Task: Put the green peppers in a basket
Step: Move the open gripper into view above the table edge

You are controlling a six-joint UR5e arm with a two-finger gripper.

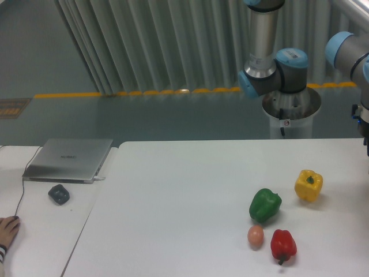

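The green pepper point(265, 205) lies on the white table point(173, 219), right of centre, glossy and lobed. No basket shows anywhere in this view. The arm comes down at the far right edge, where only a dark sliver of the gripper point(365, 135) is in frame, well above and to the right of the green pepper. Its fingers are cut off by the frame edge, so I cannot tell whether it is open or shut. Nothing is seen held.
A yellow pepper point(308, 184) lies right of the green one, and a red pepper point(283, 245) and a small orange-brown egg-shaped object point(255, 235) in front of it. On the left side table are a closed laptop point(69, 160), a grey mouse point(59, 194) and a person's hand point(8, 228).
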